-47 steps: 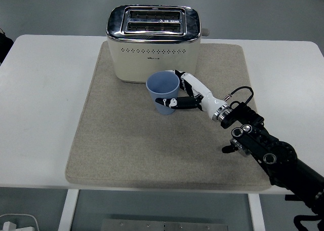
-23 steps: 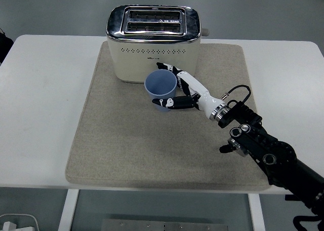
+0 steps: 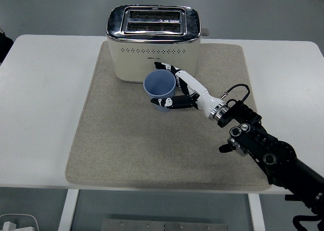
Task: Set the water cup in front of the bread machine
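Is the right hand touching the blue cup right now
Touching. The head view shows the right hand wrapped around the cup, thumb across its near wall and fingers behind its rim, with no gap visible.

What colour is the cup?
The cup is light blue, clearest in the head view.

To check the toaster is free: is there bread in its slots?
No, both slots of the toaster look empty, with only the dark wire guides showing inside.

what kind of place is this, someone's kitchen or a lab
Probably a lab test bench, not a kitchen: a bare white table holds only a toaster and blue cup on a beige mat.
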